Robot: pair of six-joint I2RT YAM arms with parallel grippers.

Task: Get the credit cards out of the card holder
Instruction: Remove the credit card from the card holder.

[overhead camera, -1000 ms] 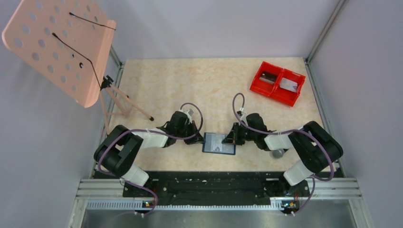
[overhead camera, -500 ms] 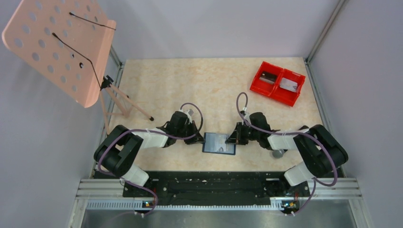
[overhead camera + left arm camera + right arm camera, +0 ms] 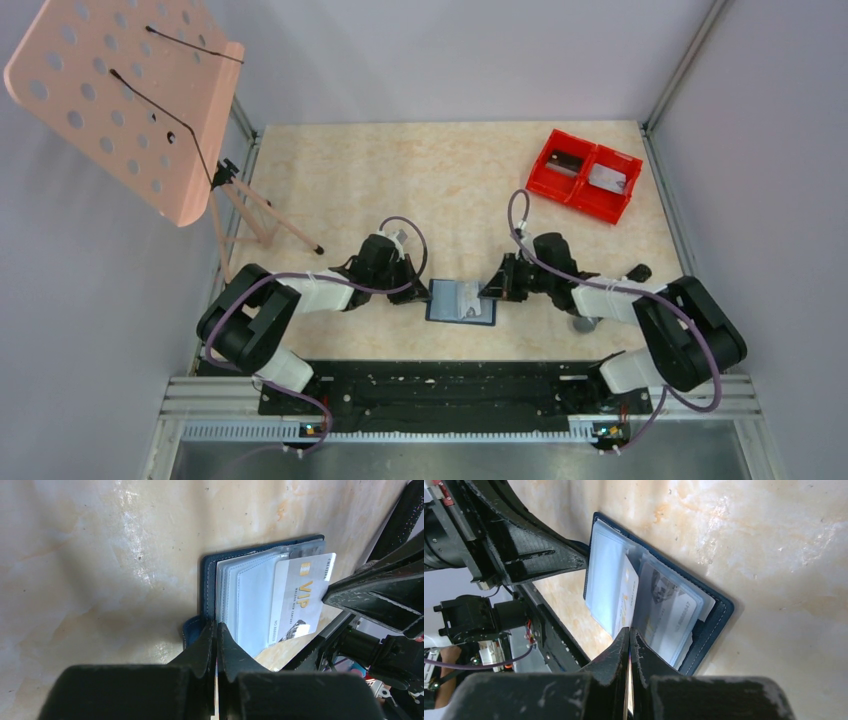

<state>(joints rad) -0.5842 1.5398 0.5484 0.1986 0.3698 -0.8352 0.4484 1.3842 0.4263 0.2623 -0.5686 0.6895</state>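
The card holder (image 3: 461, 301) lies open on the table between both arms, navy outside with pale inner pockets (image 3: 250, 600). A white credit card (image 3: 302, 600) marked VIP sticks partly out of its pocket, and its far edge runs between the fingers of my right gripper (image 3: 629, 630), which is shut on it. That same card (image 3: 625, 597) appears edge-on in the right wrist view. A second, greyish card (image 3: 669, 615) sits inside a clear pocket. My left gripper (image 3: 216, 626) is shut, with its tips resting on the holder's left edge (image 3: 207, 580). From above, the left gripper (image 3: 420, 294) and right gripper (image 3: 490, 292) flank the holder.
A red two-compartment bin (image 3: 584, 174) holding metal pieces stands at the back right. A pink perforated stand (image 3: 120, 100) on thin legs is at the back left. A microphone with a grey head (image 3: 585, 323) lies under the right forearm.
My right arm has drawn back to the right, sliding the white card further out of its pocket. The left arm has not moved.
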